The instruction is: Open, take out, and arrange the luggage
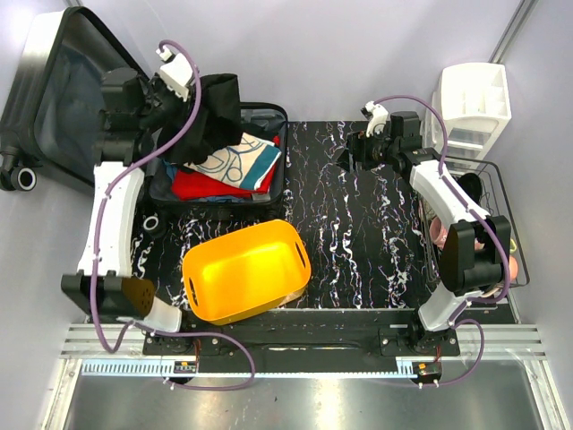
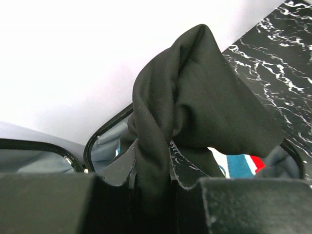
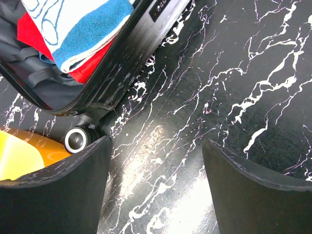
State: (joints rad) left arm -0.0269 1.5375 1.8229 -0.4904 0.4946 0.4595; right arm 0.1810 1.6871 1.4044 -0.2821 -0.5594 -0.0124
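Lying open at the upper left of the overhead view, the suitcase [image 1: 58,90] has its lid tipped back and folded towels [image 1: 237,159] inside. Its shell looks stiff and light, and it may roll on its wheels, so the rim is the best hold. The left gripper [image 2: 153,195] is clamped on a limp black cloth [image 2: 195,107], apparently clear of the case. The right gripper [image 3: 155,146] hangs spread over the marbled mat [image 3: 234,73].

Lit brightly and evenly from overhead in the top view, with only faint, soft shadows on the marbled desk [image 1: 358,224]. Sheen of glare low in the right wrist view, near the right hand [image 3: 155,146]. Washed out to plain white behind the black cloth [image 2: 195,112]; left hand [image 2: 151,195] dark, soft-edged, possibly out of focus.
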